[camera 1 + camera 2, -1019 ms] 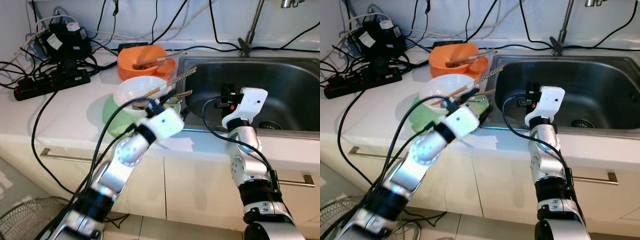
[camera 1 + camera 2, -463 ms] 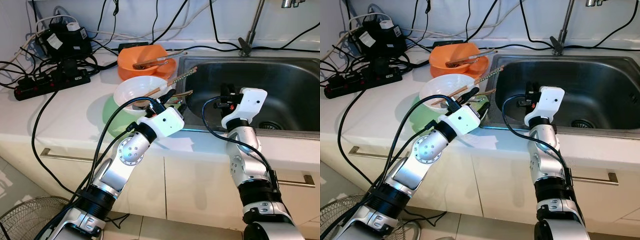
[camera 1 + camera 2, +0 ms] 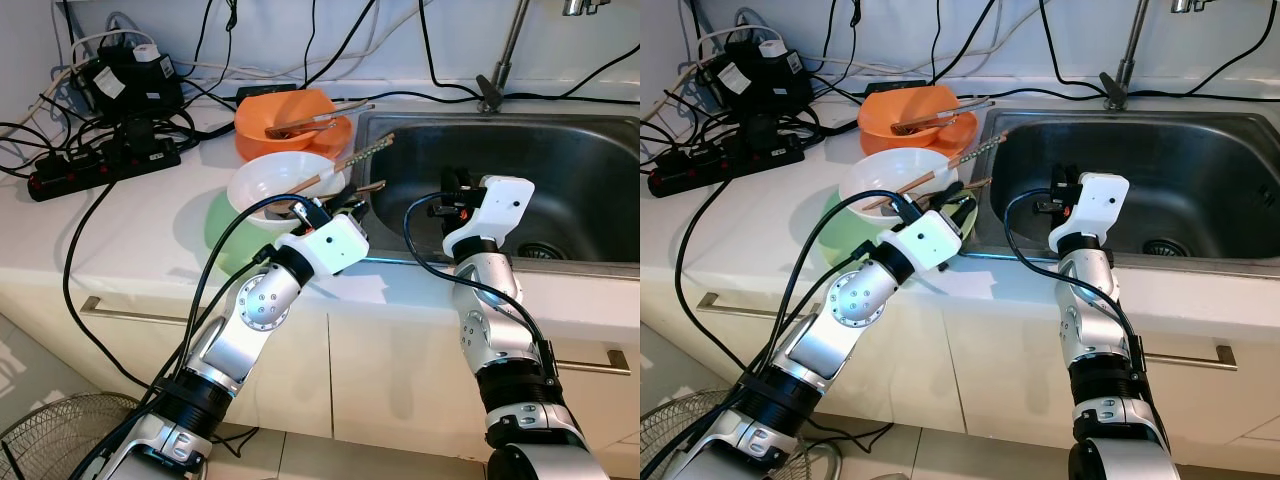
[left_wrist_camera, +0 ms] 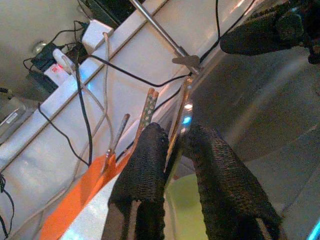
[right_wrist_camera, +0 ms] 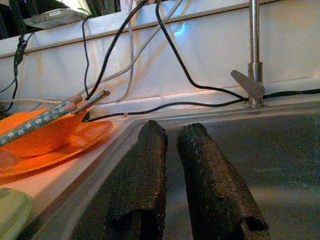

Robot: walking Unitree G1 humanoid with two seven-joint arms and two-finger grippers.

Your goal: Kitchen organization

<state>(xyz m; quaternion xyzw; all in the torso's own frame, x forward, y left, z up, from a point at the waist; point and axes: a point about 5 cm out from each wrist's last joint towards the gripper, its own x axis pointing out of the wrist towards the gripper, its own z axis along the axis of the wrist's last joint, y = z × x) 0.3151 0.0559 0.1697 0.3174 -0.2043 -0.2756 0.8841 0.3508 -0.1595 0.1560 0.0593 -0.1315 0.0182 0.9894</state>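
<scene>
Head cameras look down at counter and sink (image 3: pixel 560 170); both close wrist cameras share that sink.

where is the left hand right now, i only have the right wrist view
Observer: The left hand is at the sink-side rim of a white bowl on the counter, to the left of the right hand.
Operator: anything in that bowl
Observer: A pair of chopsticks leans in it, the far ends pointing out toward the sink.
Operator: is the bowl sitting on the counter itself
Observer: No, it is nested in a green bowl.
</scene>
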